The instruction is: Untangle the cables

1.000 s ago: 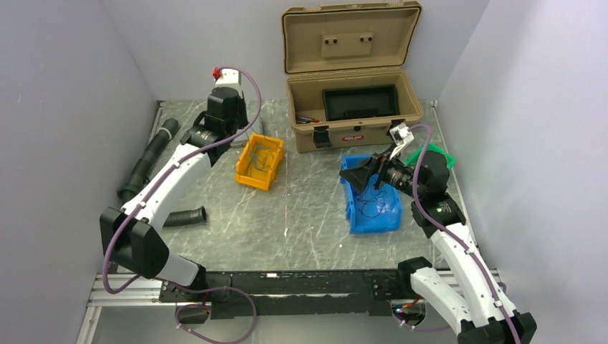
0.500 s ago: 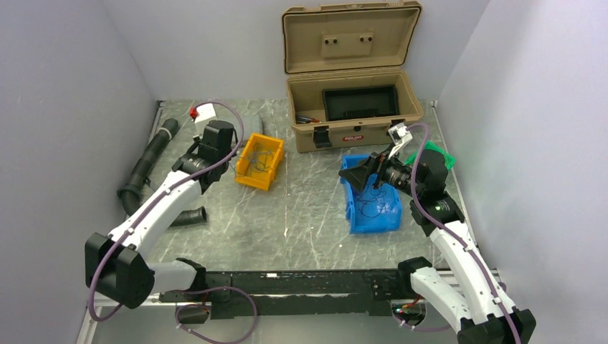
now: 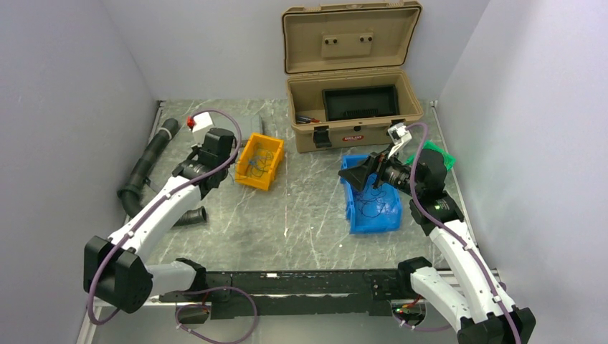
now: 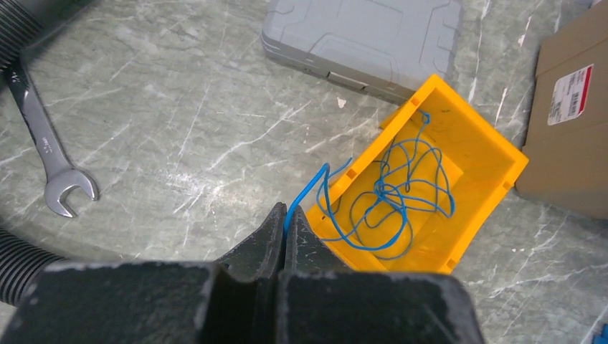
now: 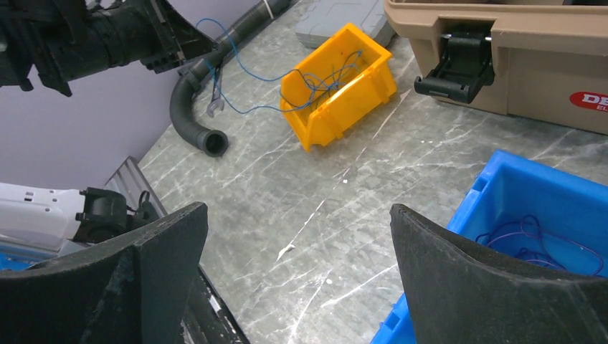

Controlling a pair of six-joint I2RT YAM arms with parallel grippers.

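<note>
A tangle of thin blue and dark cables [image 4: 391, 193] lies in a yellow bin [image 4: 513, 154] on the table. One blue strand runs over the bin's near rim into my left gripper [image 4: 287, 215], which is shut on it just outside the bin. In the right wrist view that strand hangs slack in the air between the left gripper [image 5: 186, 46] and the yellow bin [image 5: 337, 118]. More thin dark cables [image 5: 538, 240] lie in a blue bin [image 3: 373, 223]. My right gripper [image 5: 298, 206] is wide open and empty, hovering by the blue bin's left edge.
An open tan case [image 3: 351, 115] stands at the back. A grey flat case [image 4: 362, 32] lies behind the yellow bin. A wrench [image 4: 54, 165] and a black corrugated hose [image 3: 147, 161] lie at the left. A green bin [image 3: 434, 154] sits behind the right arm.
My left arm has drawn back from behind the yellow bin toward the near left and come lower, still shut on the blue strand. The right arm has not moved.
</note>
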